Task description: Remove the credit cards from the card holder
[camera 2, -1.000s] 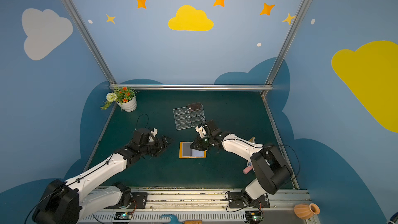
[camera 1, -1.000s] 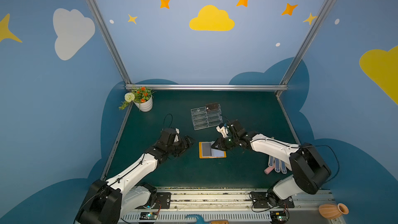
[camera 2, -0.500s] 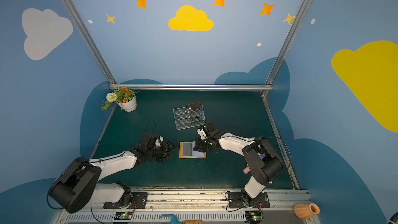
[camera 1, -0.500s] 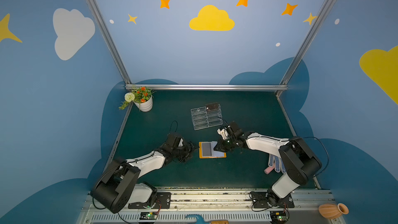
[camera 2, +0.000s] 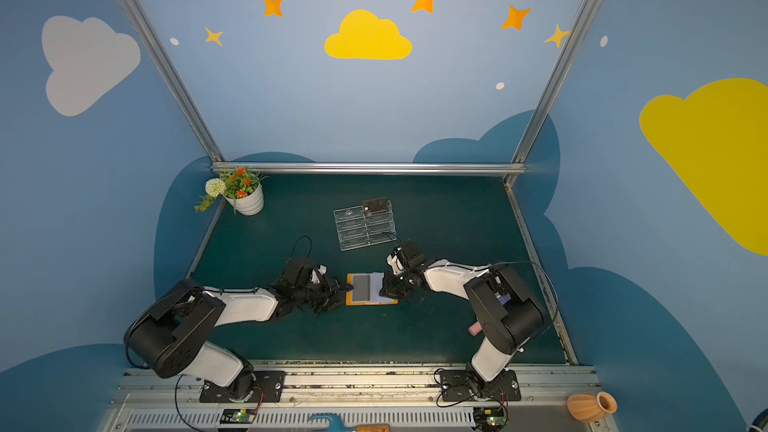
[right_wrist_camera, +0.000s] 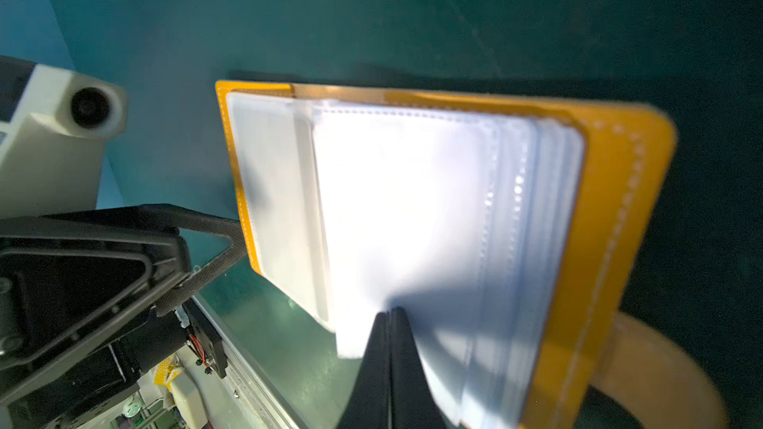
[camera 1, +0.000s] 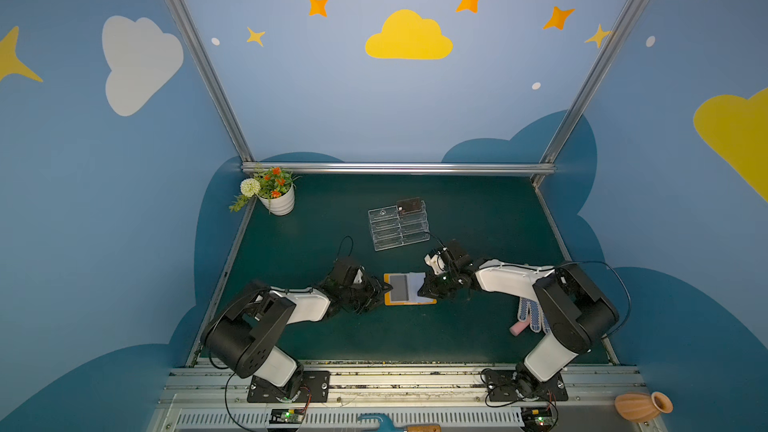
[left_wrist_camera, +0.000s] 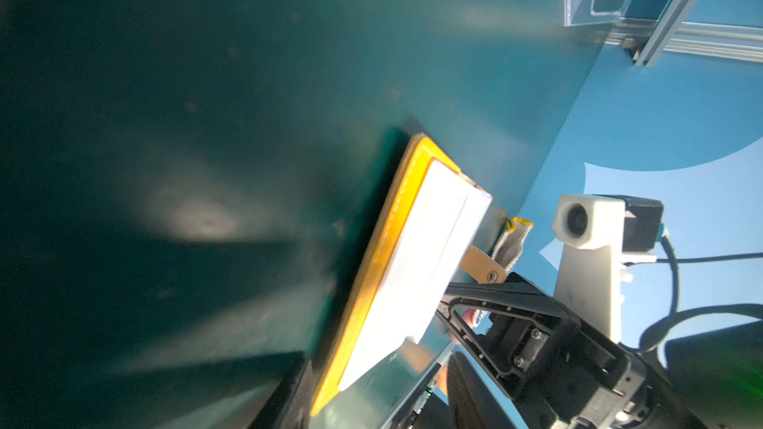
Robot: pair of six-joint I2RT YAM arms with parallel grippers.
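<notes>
Blue walls painted with clouds and stars close in a dark green table (camera 1: 478, 222), and the card holder (camera 1: 409, 302) lies open on it near the middle, between the 2 arms. The right gripper (right_wrist_camera: 390, 315) has its fingers pressed tight together at the free edge of a clear sleeve page (right_wrist_camera: 404, 208); whether the page is caught between them I cannot tell. The left gripper (camera 1: 381, 289) sits at the opposite edge with its fingers (right_wrist_camera: 223, 237) partly apart, 1 touching the orange cover (right_wrist_camera: 611, 241), and no firm grip on the cover is visible. 1 dark credit card (camera 1: 409, 204) rests on the top tier of the clear stand (camera 1: 399, 228) further back. A grey rectangle (camera 1: 400, 288) on the holder's left page in both top views is just a blank plastic sleeve, with no card to be seen in it. The step in hand looks like turning a page to look for a card. To do it well, the left side should pin the cover flat before the right one lifts, the lift should follow an arc about the spine, not straight up, and only 1 thin sleeve should be taken; the pages are slippery and stacked close, so a slow pull would show early if several come along.
</notes>
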